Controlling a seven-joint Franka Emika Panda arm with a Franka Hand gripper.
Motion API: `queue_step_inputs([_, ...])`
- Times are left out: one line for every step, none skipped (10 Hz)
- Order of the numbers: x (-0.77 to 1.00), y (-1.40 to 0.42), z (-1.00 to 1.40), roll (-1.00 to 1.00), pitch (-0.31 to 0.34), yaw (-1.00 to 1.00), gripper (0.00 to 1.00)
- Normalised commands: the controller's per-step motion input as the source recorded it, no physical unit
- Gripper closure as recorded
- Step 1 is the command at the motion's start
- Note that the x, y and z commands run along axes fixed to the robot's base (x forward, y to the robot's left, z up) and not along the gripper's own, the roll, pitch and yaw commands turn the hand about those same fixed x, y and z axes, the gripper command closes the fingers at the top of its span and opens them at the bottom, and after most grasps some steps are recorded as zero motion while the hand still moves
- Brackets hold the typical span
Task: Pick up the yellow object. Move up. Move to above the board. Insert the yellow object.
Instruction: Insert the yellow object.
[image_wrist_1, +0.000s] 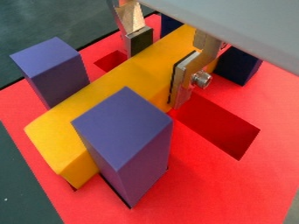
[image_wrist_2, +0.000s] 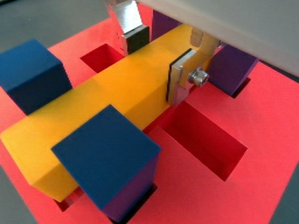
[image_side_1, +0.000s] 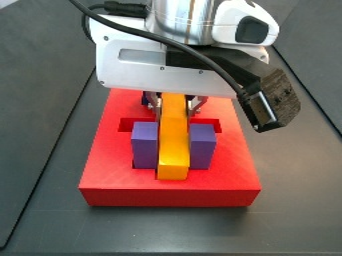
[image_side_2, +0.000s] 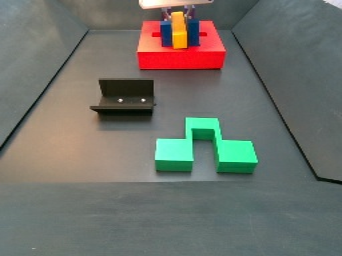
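Saw hand (image_wrist_1: 163, 59) clamping yellow object (image_wrist_1: 111, 118) between posts over board (image_side_1: 171, 185) at 12 o'clock; insertion, release left.

Dark fixture (image_side_2: 124, 97) mid-floor, green notched block (image_side_2: 203, 147) nearer, apparently apart

The yellow object (image_wrist_1: 111, 109) is plain yellow-orange. The board (image_side_1: 170, 187) is uniform red, with darker red inside its recessed slots. Its posts are purple (image_wrist_1: 126, 149) in a wrist view and dark blue (image_wrist_2: 105, 160) in a wrist view. The hand (image_wrist_1: 162, 57), above the board, has silver finger plates with dark pads. The fixture (image_side_2: 123, 97) is black. The notched block (image_side_2: 202, 147) is green. The counter (image_side_2: 80, 140) is dark grey.
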Motion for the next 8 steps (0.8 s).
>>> queue_step_inputs([0.00,0.03,-0.27,0.09,0.000,0.00,1.00])
queue_step_inputs([0.00,0.10,-0.28,0.08,0.000,0.00,1.00])
queue_step_inputs([0.00,0.15,-0.25,0.05,0.000,0.00,1.00])
queue_step_inputs([0.03,0.10,-0.22,0.01,0.000,0.00,1.00])
queue_step_inputs([0.02,0.00,-0.13,0.00,0.000,0.00,1.00])
queue_step_inputs([0.00,-0.03,-0.07,0.00,0.026,0.00,1.00])
queue_step_inputs([0.00,-0.15,-0.14,0.02,0.063,-0.05,1.00])
queue_step_inputs([-0.04,-0.04,-0.19,0.00,0.050,0.00,1.00])
